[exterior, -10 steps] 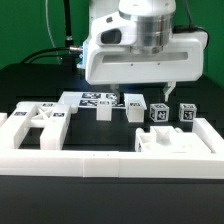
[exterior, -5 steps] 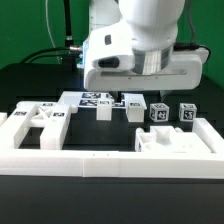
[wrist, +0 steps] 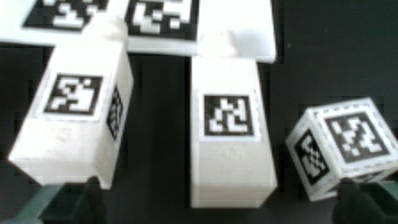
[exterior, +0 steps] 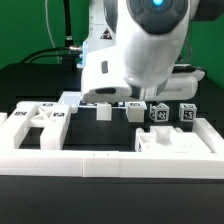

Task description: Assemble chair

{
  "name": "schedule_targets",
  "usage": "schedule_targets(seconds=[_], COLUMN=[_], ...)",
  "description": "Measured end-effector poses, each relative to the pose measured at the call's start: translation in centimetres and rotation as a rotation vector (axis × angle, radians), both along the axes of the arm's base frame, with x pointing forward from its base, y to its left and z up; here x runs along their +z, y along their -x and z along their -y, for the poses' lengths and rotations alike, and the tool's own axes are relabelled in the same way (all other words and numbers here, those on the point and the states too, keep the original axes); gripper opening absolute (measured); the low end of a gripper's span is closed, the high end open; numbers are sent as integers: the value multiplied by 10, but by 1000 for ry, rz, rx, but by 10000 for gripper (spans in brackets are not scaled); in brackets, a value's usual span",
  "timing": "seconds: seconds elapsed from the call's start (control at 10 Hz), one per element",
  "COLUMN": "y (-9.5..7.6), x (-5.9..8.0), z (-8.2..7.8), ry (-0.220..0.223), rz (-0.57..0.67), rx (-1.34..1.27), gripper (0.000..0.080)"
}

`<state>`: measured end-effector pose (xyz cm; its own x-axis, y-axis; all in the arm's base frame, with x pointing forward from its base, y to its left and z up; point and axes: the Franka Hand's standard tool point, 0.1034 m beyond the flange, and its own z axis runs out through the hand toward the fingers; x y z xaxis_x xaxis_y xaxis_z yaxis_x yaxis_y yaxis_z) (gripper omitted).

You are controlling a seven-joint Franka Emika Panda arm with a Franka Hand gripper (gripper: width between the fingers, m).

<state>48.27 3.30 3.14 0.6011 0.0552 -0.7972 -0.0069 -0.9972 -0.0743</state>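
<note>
The chair's parts are white blocks with black-and-white tags. In the wrist view two square legs lie side by side, one (wrist: 75,110) to the side and one (wrist: 228,125) in the middle, with a small cube (wrist: 347,140) to their right. My gripper (wrist: 221,208) is open, its dark fingertips (wrist: 71,205) standing wide on either side of the middle leg's near end, and it holds nothing. In the exterior view the legs (exterior: 103,111) (exterior: 136,111) and two cubes (exterior: 160,112) (exterior: 186,113) stand in a row below the tilted hand (exterior: 135,60). The fingers are hidden there.
A slotted flat panel (exterior: 35,120) lies at the exterior view's left and another panel (exterior: 160,143) at the front right. The long white border rail (exterior: 110,166) runs along the front. The marker board (wrist: 151,20) lies behind the legs.
The hand has tilted and swung toward the exterior view's left, coming lower over the legs. Its fingers, seen near the cubes earlier, are now hidden. The jaws stayed open.
</note>
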Motion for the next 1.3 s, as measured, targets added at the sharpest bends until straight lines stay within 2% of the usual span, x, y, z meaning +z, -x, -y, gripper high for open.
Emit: schedule_targets(seconds=[0.2,0.4,1.1,1.3], y=[-1,6,24,24], x=[-2,-14,-25,-25], z=[0,3,-6,-6], ry=[1,6,5,4], rz=[12,-15,-38,-38], rx=[-1,-9,0,2], gripper=[649,649,649,397])
